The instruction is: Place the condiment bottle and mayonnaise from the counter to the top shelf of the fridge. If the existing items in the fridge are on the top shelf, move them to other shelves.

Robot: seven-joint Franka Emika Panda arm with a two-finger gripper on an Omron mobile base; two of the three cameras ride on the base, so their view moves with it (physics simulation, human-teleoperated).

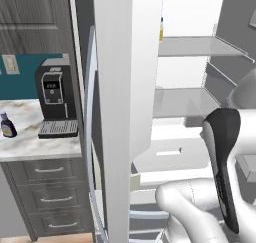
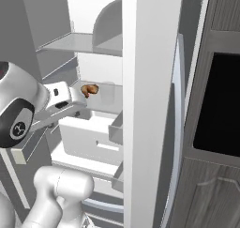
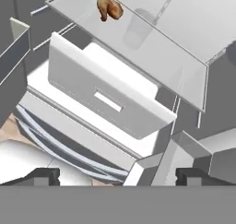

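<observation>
Currently, going left to right, the condiment bottle [image 1: 7,125] stands upright on the counter [image 1: 30,142] at about nine o'clock in the left base view, just left of a black coffee machine [image 1: 56,97] and well apart from the arm. Next comes the open fridge [image 1: 125,87]; its top shelf [image 2: 82,43] is bare where it shows in the right base view. The existing item [image 2: 89,89], an orange-brown lump, lies on the shelf below that one, just beyond the hand. In the hand view it sits at roughly twelve o'clock from the gripper [image 3: 118,176], above a white drawer [image 3: 108,96]. The fingertips stand wide apart with nothing between them. I cannot pick out the mayonnaise. By my reading, the bottle lies far off to the hand's left, outside the fridge, so the next reach must swing away from the shelves.
</observation>
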